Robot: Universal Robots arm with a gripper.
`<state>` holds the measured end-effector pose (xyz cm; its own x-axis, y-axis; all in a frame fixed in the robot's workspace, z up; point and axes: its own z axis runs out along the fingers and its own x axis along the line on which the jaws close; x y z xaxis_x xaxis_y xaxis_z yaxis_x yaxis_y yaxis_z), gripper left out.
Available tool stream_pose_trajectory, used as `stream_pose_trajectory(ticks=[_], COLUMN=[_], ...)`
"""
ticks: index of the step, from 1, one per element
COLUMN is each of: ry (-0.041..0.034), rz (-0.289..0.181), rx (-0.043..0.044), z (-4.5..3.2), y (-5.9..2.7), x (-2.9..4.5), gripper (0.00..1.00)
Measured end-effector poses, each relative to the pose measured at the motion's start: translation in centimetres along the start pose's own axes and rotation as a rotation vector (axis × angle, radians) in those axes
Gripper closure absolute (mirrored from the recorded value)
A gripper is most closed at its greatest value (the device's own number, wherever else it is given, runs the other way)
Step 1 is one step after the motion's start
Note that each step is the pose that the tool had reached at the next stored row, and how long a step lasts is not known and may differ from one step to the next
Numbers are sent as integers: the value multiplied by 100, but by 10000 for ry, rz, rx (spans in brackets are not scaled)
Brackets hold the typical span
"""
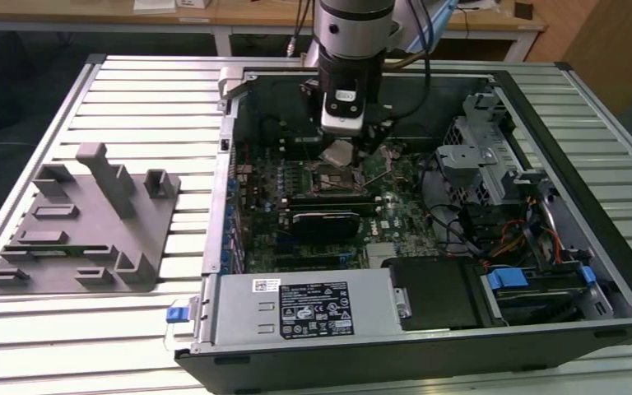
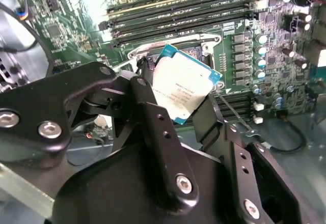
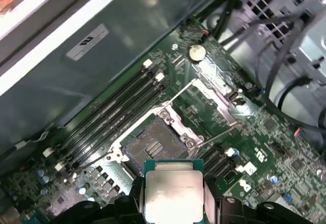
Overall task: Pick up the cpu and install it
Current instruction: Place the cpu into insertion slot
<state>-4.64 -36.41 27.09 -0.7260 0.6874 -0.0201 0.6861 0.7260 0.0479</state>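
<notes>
CPU (image 1: pixel 338 154): clamped by two opposite edges between the black fingers (image 2: pixel 158 127) of the gripper (image 1: pixel 341 152), with the jaws narrowed to the chip's width. Hangs in the air, clear of the board. Presents the silver lid and thin teal rim in both wrist views. Sits inside the open computer case (image 1: pixel 225 164), above the motherboard (image 1: pixel 404 216), closer to the case edge farthest from the exterior camera than to the edge carrying the power supply (image 1: pixel 294 309).

Socket (image 3: pixel 153 145): directly beneath the held chip. Lies uncovered, with the dark contact field exposed inside the metal frame. Touches nothing of the CPU. Borders a thin metal lever (image 3: pixel 219 135) on one side and the row of long memory slots (image 3: pixel 117 109) on the other. Stands near a round coin cell (image 3: pixel 196 52), apart from the frame.

Case: rests on the slatted metal table (image 1: pixel 129 90), toward the table edge at the exterior view's right. Leaves room at the opposite table edge for a grey moulded fixture (image 1: pixel 85 226), well apart from the case and from the arm.
</notes>
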Motion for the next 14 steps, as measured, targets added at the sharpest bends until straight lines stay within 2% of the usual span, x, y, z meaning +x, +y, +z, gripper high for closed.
stream_pose_trajectory(ticks=[14], ry=[-141], rz=[1858], rx=[96], z=[1], y=[0], x=[0], gripper=[45])
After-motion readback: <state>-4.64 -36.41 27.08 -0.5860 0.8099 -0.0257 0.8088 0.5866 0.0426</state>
